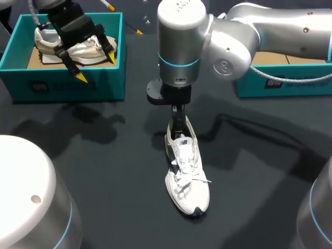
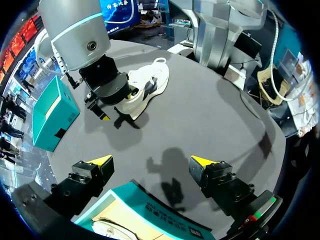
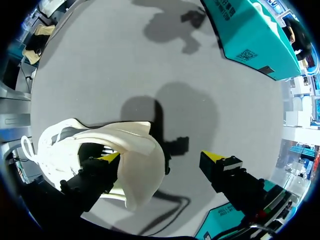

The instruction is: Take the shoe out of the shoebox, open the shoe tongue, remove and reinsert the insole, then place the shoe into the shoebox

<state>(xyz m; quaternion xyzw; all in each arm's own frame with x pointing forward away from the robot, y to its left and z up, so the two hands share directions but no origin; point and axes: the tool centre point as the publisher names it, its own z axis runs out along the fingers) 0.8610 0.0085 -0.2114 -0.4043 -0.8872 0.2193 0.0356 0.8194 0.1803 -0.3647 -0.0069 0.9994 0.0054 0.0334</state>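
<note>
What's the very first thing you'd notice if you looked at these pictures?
A white shoe lies alone in the middle of the dark table, and the right gripper pokes one yellow tip into its opening. At the far left, the left gripper hangs open above a teal shoebox with another shoe inside.

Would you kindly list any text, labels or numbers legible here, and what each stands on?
Left shoebox front: printed line, too blurred to read.
Same box: square code, no legible characters.
Shoe tongue: small logo, too small to read.
Nothing else legible.
</note>
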